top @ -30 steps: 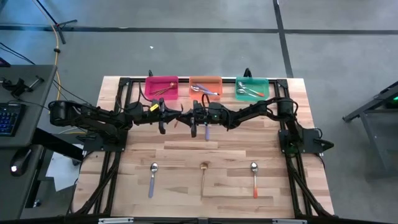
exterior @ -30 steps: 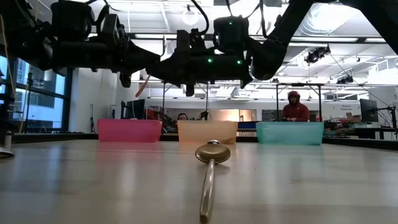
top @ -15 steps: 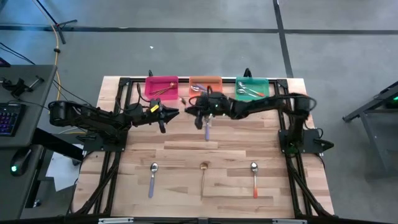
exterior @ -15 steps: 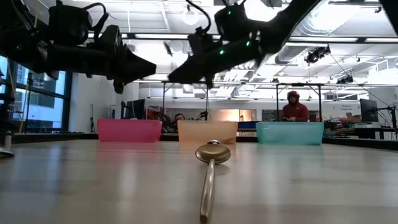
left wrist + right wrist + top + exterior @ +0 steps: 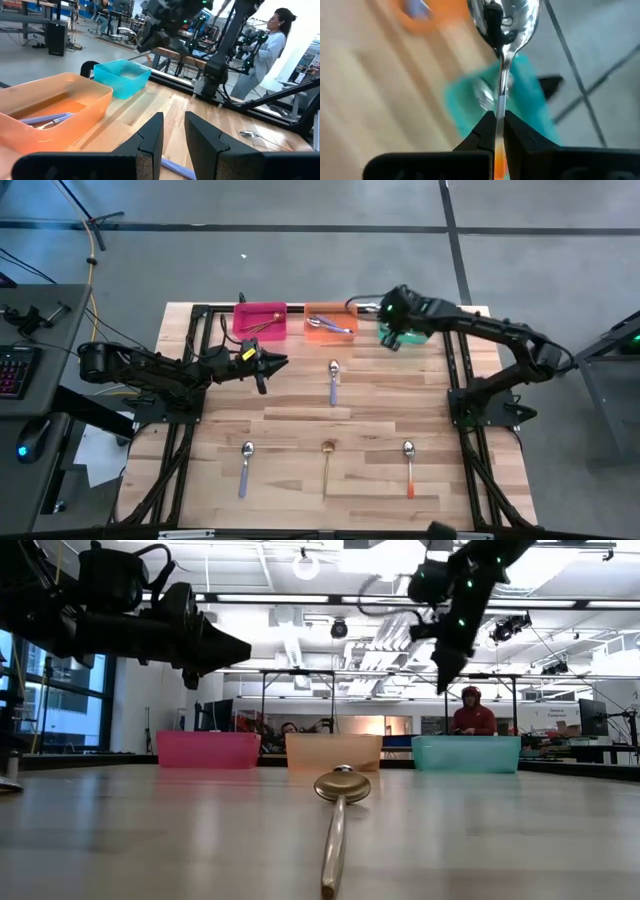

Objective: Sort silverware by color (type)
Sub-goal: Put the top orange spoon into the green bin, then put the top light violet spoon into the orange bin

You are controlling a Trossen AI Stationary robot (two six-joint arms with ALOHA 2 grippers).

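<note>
My right gripper (image 5: pixel 393 335) hangs high over the teal bin (image 5: pixel 420 313), shut on a spoon with a silver bowl (image 5: pixel 504 20) and an orange handle. My left gripper (image 5: pixel 283 361) hovers open near the table's middle, left of a purple-handled spoon (image 5: pixel 333 380) that lies flat on the wood. Three more spoons lie in a row near the front edge: a purple-handled one (image 5: pixel 246 465), a gold one (image 5: pixel 327 461) and an orange-handled one (image 5: pixel 409 466). The pink bin (image 5: pixel 260 308) holds gold spoons, and the orange bin (image 5: pixel 330 308) holds purple-handled ones. My right gripper pinches the spoon between its two fingers where the silver neck (image 5: pixel 500 102) meets the orange handle (image 5: pixel 496 159). The fingers point down from above and lie along the spoon. The spoon is lifted clear, its bowl sticking out beyond the fingertips over the teal bin (image 5: pixel 532 102).
The three bins stand side by side along the far edge. Dark frame rails run down both sides of the table. Bare wood lies between the bins and the front row of spoons. People show in the room beyond the table, one in white (image 5: pixel 272 40).
My right gripper has swung from the table's middle, beside the left gripper, toward the far right, and now hangs over the teal bin with the spoon. My left gripper drew back slightly toward the left early on, then stayed still.
</note>
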